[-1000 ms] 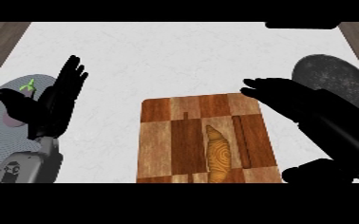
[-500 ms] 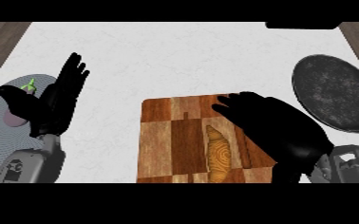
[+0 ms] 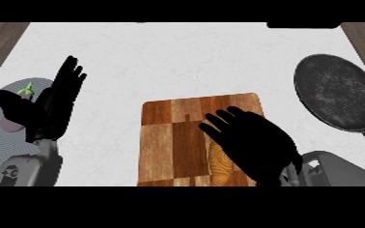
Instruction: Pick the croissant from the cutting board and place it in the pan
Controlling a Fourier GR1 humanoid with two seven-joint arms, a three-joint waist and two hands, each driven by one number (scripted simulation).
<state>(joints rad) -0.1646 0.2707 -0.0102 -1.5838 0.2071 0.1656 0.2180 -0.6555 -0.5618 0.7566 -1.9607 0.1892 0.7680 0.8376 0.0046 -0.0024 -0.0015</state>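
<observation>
At the left edge the left hand (image 3: 51, 107) rests with fingers straight and released. The right hand (image 3: 251, 142), fingers spread and unclenched, covers most of the golden croissant (image 3: 221, 166) lying on the checkered wooden cutting board (image 3: 171, 140). A round dark pan (image 3: 333, 92) sits rightward on the white marbled counter (image 3: 178, 58).

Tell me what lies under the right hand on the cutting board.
Under the open right hand, a tan strip of the croissant shows on the cutting board. The rest of the croissant is covered by the hand, so contact cannot be judged.
</observation>
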